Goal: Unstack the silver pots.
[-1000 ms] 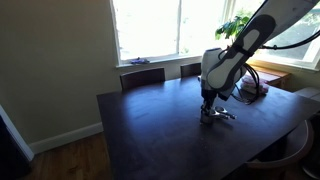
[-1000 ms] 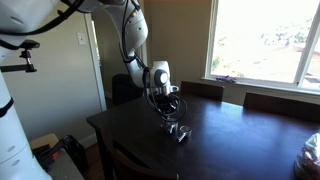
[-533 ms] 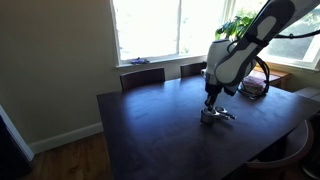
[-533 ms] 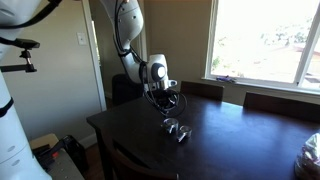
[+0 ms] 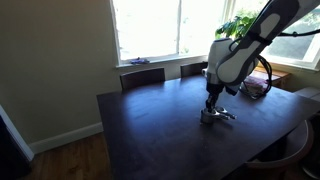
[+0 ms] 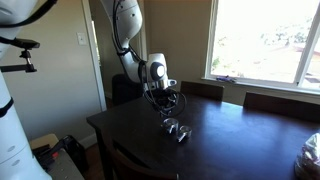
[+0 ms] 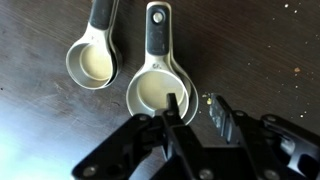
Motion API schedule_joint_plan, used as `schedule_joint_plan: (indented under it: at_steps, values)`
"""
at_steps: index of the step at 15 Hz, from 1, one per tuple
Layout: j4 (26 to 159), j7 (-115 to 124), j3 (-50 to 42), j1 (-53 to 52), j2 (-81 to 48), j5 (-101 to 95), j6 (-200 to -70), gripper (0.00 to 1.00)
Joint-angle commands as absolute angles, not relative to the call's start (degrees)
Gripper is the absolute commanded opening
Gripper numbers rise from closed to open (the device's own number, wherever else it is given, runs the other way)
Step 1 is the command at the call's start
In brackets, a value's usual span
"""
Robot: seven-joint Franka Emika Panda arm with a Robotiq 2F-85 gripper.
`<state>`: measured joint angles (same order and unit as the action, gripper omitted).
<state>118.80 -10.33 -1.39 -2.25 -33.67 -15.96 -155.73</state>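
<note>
Wrist view: the silver pots [image 7: 150,95] lie side by side on the dark bench [image 7: 280,60]. The smaller pot [image 7: 93,66] is at upper left and the larger pot [image 7: 160,85] at centre, both with handles pointing to the top of the frame. The likeliest trouble is a knock: one finger [image 7: 176,112] sits over the larger pot's lower right rim, so a descent from here could tip the light metal or push it into its neighbour. A closing off-centre on that thin, shiny rim could also let it slip out. Another pot is nested with the larger one; a lift might carry both together. The claw [image 7: 197,112], at the bottom edge of the frame, has its jaws partly apart with the larger pot's right rim below them, and it holds nothing. Contact between the finger and the rim cannot be judged. In both exterior views the claw [image 5: 210,99] [image 6: 167,108] hangs just above the pots, near the middle of the bench.
</note>
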Motion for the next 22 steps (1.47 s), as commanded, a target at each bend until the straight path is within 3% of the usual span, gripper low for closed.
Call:
schedule_joint_plan:
  at_steps: [1, 3, 5, 8, 12, 15, 22]
  values:
    - [118.8, -10.7, -1.0, -2.1, -33.7, -15.6, -155.2, 0.70]
    - [118.3, -10.6, -1.0, -2.2, -34.1, -15.4, -154.8, 0.31]
    - [117.7, -10.5, -0.9, -2.1, -34.6, -15.3, -154.6, 0.25]
    - [116.3, -10.5, -0.8, -2.1, -35.8, -15.0, -153.9, 0.05]
    - [114.7, -10.5, -0.7, -2.1, -37.1, -14.7, -153.0, 0.02]
    - [113.8, -10.5, -0.7, -2.1, -37.8, -14.6, -152.6, 0.16]
    - [111.5, -10.7, -0.5, -1.8, -39.7, -14.1, -151.3, 0.08]
